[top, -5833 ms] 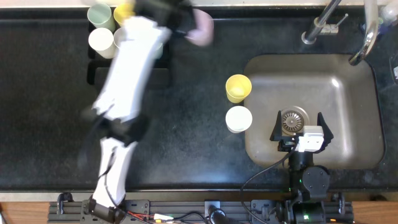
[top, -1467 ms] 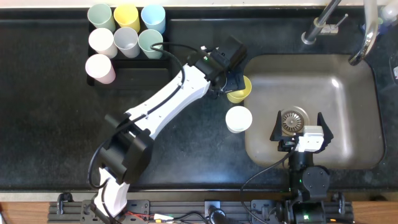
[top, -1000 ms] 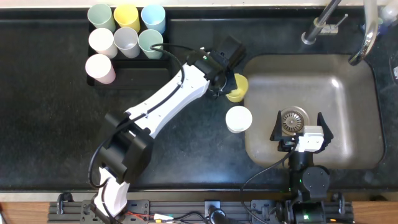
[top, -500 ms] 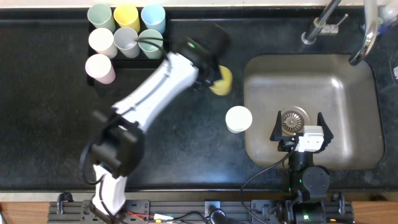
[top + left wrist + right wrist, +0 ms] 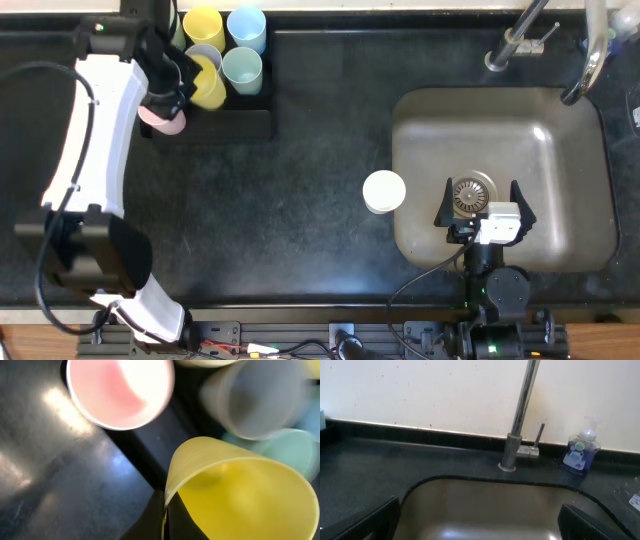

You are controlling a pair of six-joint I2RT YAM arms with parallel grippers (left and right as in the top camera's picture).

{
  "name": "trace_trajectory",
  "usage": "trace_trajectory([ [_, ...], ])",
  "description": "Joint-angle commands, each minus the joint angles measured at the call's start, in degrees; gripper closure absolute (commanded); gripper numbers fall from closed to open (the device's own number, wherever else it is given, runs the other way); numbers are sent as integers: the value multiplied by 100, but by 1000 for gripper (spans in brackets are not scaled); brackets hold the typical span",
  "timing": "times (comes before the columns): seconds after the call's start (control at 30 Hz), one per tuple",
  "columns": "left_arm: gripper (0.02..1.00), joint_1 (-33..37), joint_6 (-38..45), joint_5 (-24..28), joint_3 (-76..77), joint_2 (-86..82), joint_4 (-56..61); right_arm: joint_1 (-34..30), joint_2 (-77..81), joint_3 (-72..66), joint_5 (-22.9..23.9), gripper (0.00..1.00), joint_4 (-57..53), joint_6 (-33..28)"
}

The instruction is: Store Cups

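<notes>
Holding: the left hand (image 5: 186, 80) is closed on the rim of a yellow plastic cup (image 5: 210, 86), its dark fingers pinching the cup wall from inside and outside.
Held cup: it is tilted, with its mouth open to the left wrist view. It is lifted over the black cup rack (image 5: 225, 122) at the far left of the worktop. Under it is the rack's dark floor, just beside the pale pink plastic cup (image 5: 120, 390).
Pink cup: it stands upright at the left end of the rack's near row, and in the top view the left arm partly covers it.
Rack contents: a second yellow cup (image 5: 203, 22) and a light blue cup (image 5: 246, 24) stand upright in the far row, and a mint green cup (image 5: 243, 68) stands in front of the blue one. A grey-white cup (image 5: 255, 400) stands close beside the held cup, which partly hides it.
Loose cup: a white plastic cup (image 5: 384, 191) stands upright on the black speckled worktop (image 5: 300, 220). It is just beside the left rim of the steel sink (image 5: 560, 150) and well apart from the rack.
Right hand: the right hand (image 5: 482, 195) is over the sink near the drain, with its fingers spread wide and nothing between them.
Behind the sink: a chrome tap (image 5: 520, 415) rises from the worktop, and a blue soap bottle with a pump (image 5: 580, 452) stands near it against the pale wall.
</notes>
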Motion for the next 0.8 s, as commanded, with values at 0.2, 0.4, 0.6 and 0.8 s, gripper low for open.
trace_trajectory([
  [0.2, 982, 50, -461, -160, -538, 175, 321, -37, -48, -26, 2, 5, 46, -17],
  [0.4, 982, 50, -461, -280, -538, 382, 573, -37, -48, -26, 2, 3, 46, -17],
  [0.6, 982, 50, -463, -485, -538, 466, 573, -37, -48, -26, 2, 5, 46, -17],
  [0.8, 980, 50, -461, -531, -538, 525, 549, -37, -48, -26, 2, 3, 46, -17],
])
